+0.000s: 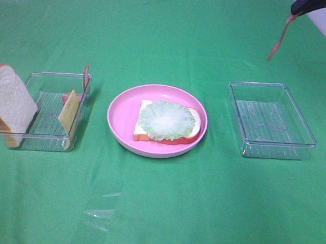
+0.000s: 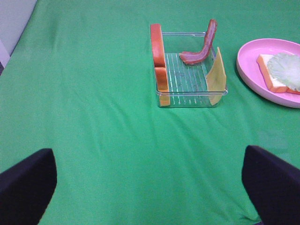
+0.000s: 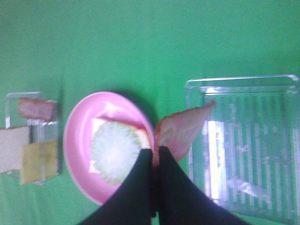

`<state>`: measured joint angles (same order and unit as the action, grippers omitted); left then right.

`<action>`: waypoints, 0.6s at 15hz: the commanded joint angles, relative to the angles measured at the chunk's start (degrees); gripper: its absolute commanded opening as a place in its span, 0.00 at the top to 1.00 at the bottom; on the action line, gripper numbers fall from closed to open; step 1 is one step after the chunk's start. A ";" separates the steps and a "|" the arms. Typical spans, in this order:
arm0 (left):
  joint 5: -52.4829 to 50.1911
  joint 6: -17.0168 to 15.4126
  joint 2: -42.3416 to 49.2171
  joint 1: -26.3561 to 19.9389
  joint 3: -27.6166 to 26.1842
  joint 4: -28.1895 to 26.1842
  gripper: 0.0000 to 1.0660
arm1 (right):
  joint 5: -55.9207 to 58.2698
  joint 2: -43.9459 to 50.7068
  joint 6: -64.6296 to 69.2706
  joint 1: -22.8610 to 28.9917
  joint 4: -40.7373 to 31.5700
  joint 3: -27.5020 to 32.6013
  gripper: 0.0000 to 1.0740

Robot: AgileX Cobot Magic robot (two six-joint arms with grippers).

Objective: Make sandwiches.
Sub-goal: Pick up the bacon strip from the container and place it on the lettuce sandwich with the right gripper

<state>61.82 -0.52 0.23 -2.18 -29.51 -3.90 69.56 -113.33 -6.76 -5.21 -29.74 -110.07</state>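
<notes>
On the plate [image 1: 120, 117] sits the half-made sandwich [image 1: 165, 125]: one bread slice with a round lettuce [image 1: 169, 119] leaf on top. It has no bacon, cheese or top slice yet.

High up and far behind the plate, on the right arm's side, the right gripper [image 3: 154, 153] is pressed tight on one end of a bacon [image 1: 279, 42] strip. The strip hangs down loose. It looks thin, light and floppy, so I think it will swing and could land crooked. Holding it by the end seems fine, but it should be laid down slowly.

The lettuce looks thin too and may slide if bumped. The bread looks soft and light, best taken by its edges.

The left gripper [image 2: 150, 187] is spread wide and holds nothing. It hangs over the cloth, well away from the plate.

Beside the plate on that side is a tray [image 1: 48, 144] with more bread [image 1: 9, 101], cheese [image 1: 67, 114] and a second bacon strip [image 2: 199, 47].

The right arm is mostly cut off in the high view. The right wrist view is blurry. The pinched end of the bacon is hidden.
</notes>
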 commanded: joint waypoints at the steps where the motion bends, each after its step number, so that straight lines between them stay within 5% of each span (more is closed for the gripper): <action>1: -0.34 0.06 0.92 0.11 0.00 0.06 0.04 | 7.05 3.84 -7.10 -0.23 -10.94 8.02 1.00; 4: -0.34 0.06 0.92 0.11 0.00 0.06 0.04 | 4.76 5.56 -11.29 2.86 -17.02 17.19 1.00; 9: -0.34 0.06 0.92 0.11 0.00 0.06 0.04 | -4.24 1.38 -12.78 19.54 -17.07 20.63 1.00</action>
<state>61.82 -0.52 0.23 -2.18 -29.51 -3.90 65.89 -111.55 -18.68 13.92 -46.35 -89.95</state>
